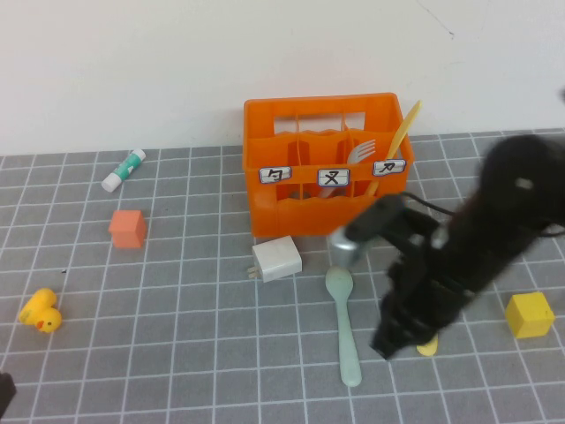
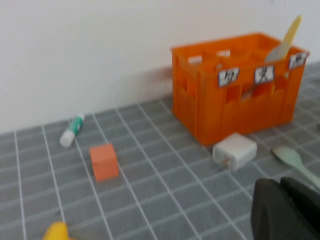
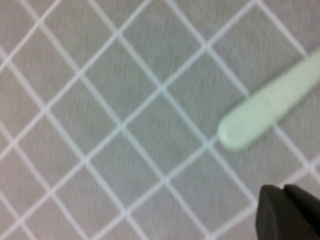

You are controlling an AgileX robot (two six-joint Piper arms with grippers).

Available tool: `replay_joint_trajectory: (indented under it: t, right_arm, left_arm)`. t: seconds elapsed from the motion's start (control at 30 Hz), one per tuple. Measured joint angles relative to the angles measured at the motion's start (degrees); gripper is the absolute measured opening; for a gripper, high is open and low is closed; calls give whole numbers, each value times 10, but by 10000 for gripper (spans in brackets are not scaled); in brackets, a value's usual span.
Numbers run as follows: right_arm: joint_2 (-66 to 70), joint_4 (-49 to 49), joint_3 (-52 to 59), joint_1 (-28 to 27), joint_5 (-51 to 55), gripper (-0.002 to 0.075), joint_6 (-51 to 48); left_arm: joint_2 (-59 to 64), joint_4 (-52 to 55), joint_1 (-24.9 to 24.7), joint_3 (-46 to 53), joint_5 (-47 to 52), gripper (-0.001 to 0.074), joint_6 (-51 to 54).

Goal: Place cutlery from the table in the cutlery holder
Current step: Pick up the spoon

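Overhead, the shut right gripper [image 1: 395, 340] hovered at four o'clock of the smooth pale green plastic spoon [image 1: 343, 323] lying on the grey tiled table [image 1: 177, 353]; the ribbed orange plastic crate [image 1: 327, 168] held a grey fork [image 1: 360, 152] and a yellow knife [image 1: 395, 141]. From the left wrist, the left gripper [image 2: 287, 210] showed closed, far from the spoon's bowl. From the right wrist, the spoon's rounded handle end lay close by.

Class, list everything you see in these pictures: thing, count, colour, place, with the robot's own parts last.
cutlery holder: one, orange, back of table.
grey fork: one, in holder.
yellow knife: one, leaning in holder's right end.
spoon: one, pale green, on table before holder.
yellow utensil: tip only, under right arm.
tube: one, white-green, back left.
cube: one, orange-pink, left.
duck: one, yellow, front left.
white block: one, before holder.
yellow cube: one, right.
right gripper: shut, beside spoon.
left gripper: shut, front left.
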Motion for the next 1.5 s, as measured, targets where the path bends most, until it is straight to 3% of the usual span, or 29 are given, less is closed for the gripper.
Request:
replay_joint_trajectory:
  t: [0.1, 0.33, 0.43, 0.7, 0.97, 1.17, 1.3, 1.5]
  right_arm:
    - [49, -13, -57, 8, 19, 48, 26]
    - [136, -64, -160, 10, 31, 279, 119]
    - [162, -80, -184, 10, 13, 316, 157]
    - [197, -103, -196, 14, -9, 328, 214]
    - [210, -203, -197, 60, -19, 330, 309]
    - [225, -219, -202, 67, -20, 330, 401]
    - [228, -220, -207, 67, -11, 326, 406]
    - [231, -215, -210, 67, 5, 195, 336]
  left_arm:
    - [-18, 5, 0, 4, -13, 0, 0]
    - [-21, 9, 0, 4, -19, 0, 1]
    - [-21, 9, 0, 4, -23, 0, 1]
    - [-21, 17, 0, 4, -29, 0, 1]
    - [-21, 22, 0, 4, -30, 0, 1]
    - [-21, 22, 0, 4, -30, 0, 1]
    - [-22, 22, 0, 4, -30, 0, 1]
    - [-22, 22, 0, 4, -30, -1, 0]
